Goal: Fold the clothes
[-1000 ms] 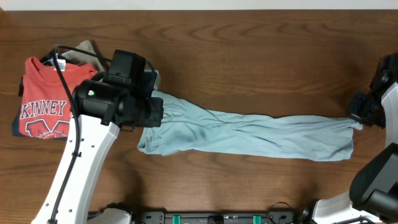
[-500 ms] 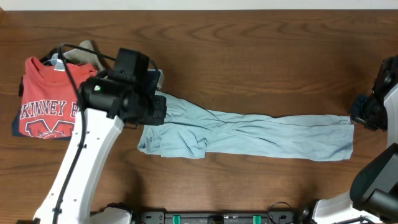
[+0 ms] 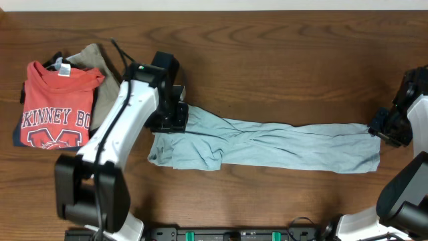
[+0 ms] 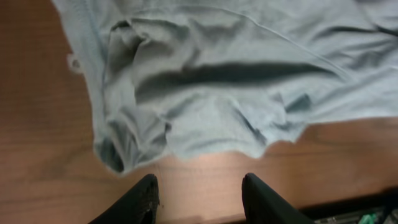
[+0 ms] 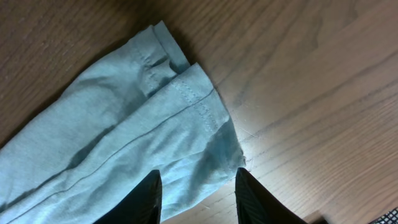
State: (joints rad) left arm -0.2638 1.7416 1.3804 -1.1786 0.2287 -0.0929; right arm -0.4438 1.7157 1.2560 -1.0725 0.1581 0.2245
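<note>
Seen from above, a pale blue-grey garment [image 3: 281, 144] lies stretched in a long, narrow band on a dark wooden bench [image 3: 267, 53]. It runs from just 9 o'clock of centre out to the 3 o'clock edge. Its 9 o'clock end is wider and rumpled into soft folds, and its 3 o'clock end is a flatter, squared hem.

The left end effector [image 4: 199, 180] is over the rumpled end. In the left wrist view its two dark fingers stand apart with bare wood between them. The crumpled edge of the fabric lies just beyond their tips, toward 12 o'clock, and is not gripped.

The right end effector [image 5: 198, 174] is at the hemmed end. In the right wrist view its fingers are also apart. The stitched corner of the garment lies flat on the bench and reaches into the gap between them without being pinched.

Well off at 9 o'clock from the garment, a folded red T-shirt [image 3: 57, 100] with white lettering rests on the bench. An olive garment [image 3: 90, 57] shows from under its 1 o'clock corner.
</note>
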